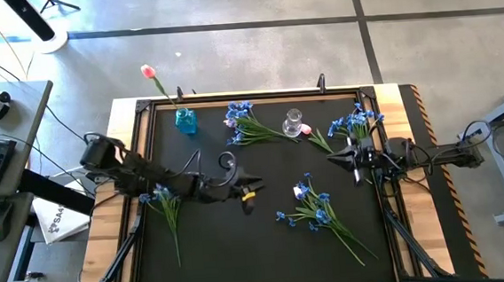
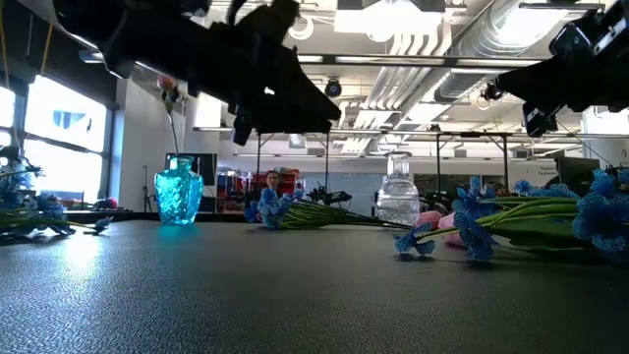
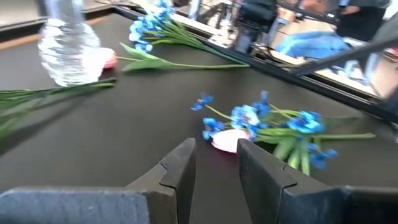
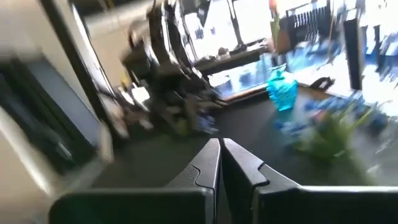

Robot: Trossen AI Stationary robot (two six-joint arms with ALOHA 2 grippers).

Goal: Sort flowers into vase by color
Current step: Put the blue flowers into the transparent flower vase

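Currently left end effector (image 1: 249, 197) is hovering mid-bench, fingers parted a little, holding nothing, lining up on the pink tulip (image 3: 231, 140) lying in the blue bunch (image 1: 315, 209) just ahead. Judgement: it should be opening wider, coming down on the stem rather than the bloom, keeping clear of the blue blossoms. Left arm is stretching in low from the left edge, wrist roughly level. Blue vase (image 1: 186, 121) is already holding one tulip (image 1: 148, 72); clear vase (image 1: 293, 122) is empty. Right end effector (image 1: 344, 158) is moving near the right edge, fingers closed, empty.
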